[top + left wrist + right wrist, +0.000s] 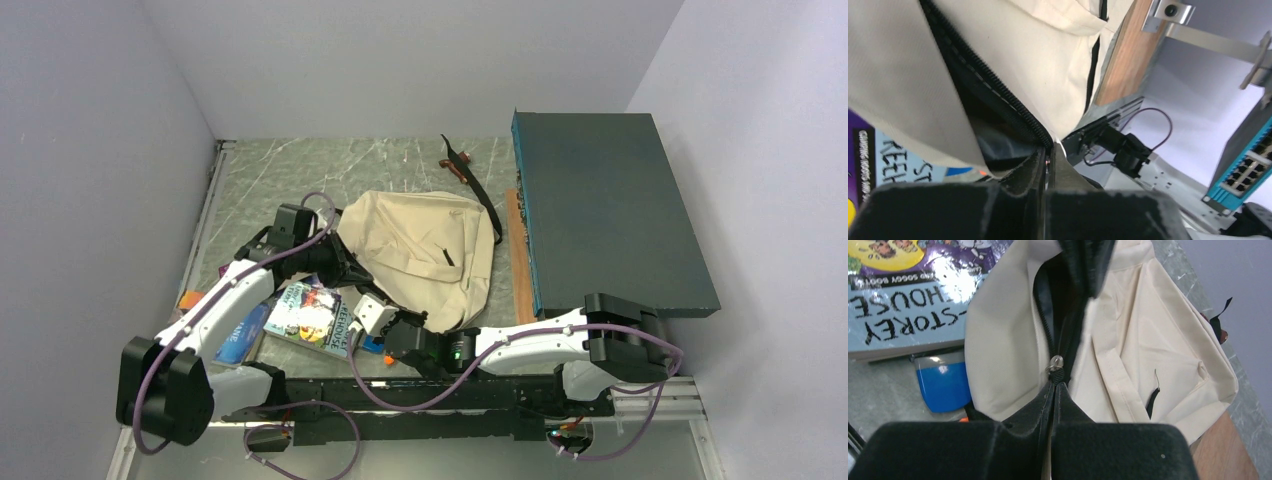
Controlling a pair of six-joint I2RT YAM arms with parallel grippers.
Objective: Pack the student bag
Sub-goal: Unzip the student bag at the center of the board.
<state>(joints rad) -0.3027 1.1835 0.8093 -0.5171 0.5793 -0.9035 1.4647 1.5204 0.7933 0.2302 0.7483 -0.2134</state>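
Note:
The student bag (pixel 425 250), a beige canvas backpack, lies in the middle of the table with its main zip partly open. My left gripper (pixel 350 268) is at the bag's left edge. In the left wrist view it (pixel 1049 152) is shut on the bag's fabric beside the black zip teeth (pixel 998 95). My right gripper (pixel 392 333) is at the bag's near edge. In the right wrist view it (pixel 1054 385) is shut on the black zip pull just below the metal slider (pixel 1054 362). The bag's dark inside (pixel 1060 305) shows through the opening.
Two books lie left of the bag: a colourful one (pixel 315 315) (pixel 908 315) and a blue one (pixel 240 335). A blue-capped object (pixel 943 385) sits by the bag's corner. A big dark teal box (pixel 610 210) and a wooden board (pixel 518 260) stand on the right. Walls enclose the table.

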